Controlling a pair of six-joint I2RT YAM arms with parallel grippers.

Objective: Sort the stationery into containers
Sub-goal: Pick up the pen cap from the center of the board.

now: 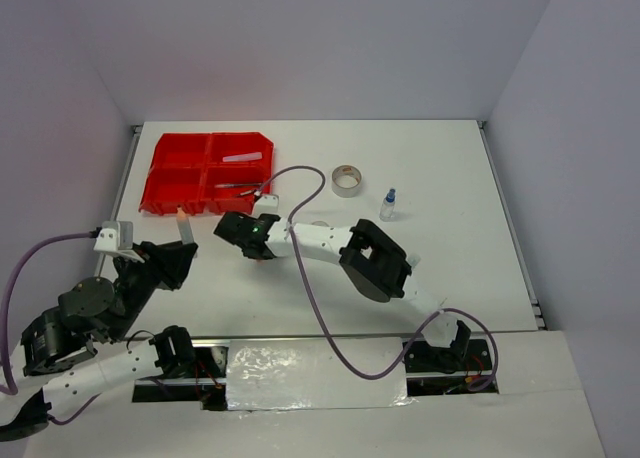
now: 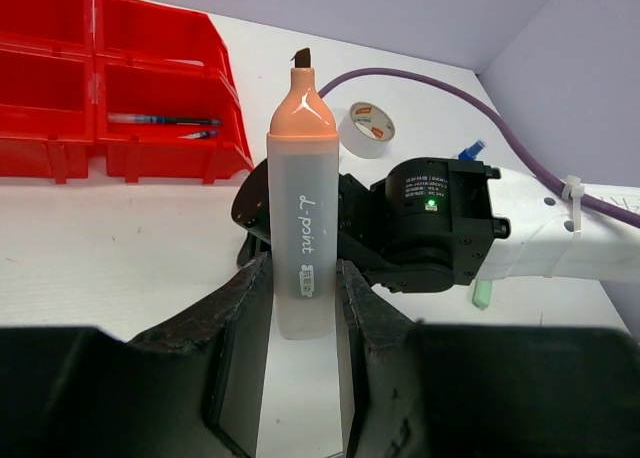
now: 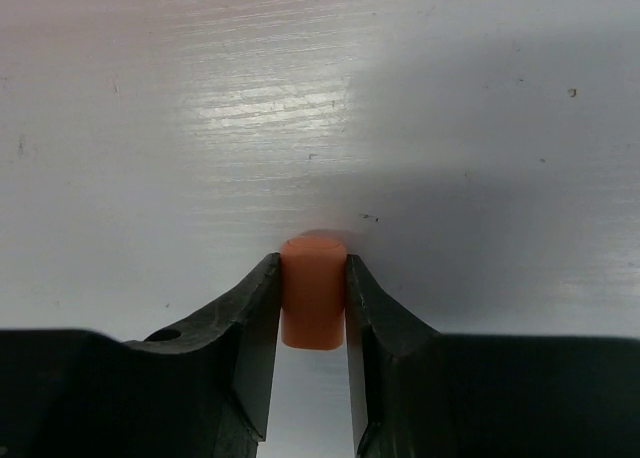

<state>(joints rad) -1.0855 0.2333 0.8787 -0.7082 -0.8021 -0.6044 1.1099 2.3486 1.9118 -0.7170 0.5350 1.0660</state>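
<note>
My left gripper (image 2: 303, 298) is shut on an uncapped orange-tipped marker (image 2: 302, 218) with a frosted barrel, tip pointing away; it shows in the top view (image 1: 183, 225) just in front of the red organiser tray (image 1: 172, 175). My right gripper (image 3: 313, 313) is shut on a small orange cap (image 3: 313, 291) held just above the white table, and sits close to the right of the marker in the top view (image 1: 260, 250). Thin dark-blue pens (image 1: 240, 186) lie in the tray's near right compartment. The grey tape roll (image 1: 347, 180) and the blue-capped bottle (image 1: 388, 205) stand on the table to the right.
The right arm's wrist (image 2: 430, 223) is behind and to the right of the marker in the left wrist view. A green marker end (image 2: 482, 296) shows beneath that arm. A purple cable (image 1: 310, 278) loops over the table. A pale flat piece (image 1: 240, 158) lies in the tray's far right compartment.
</note>
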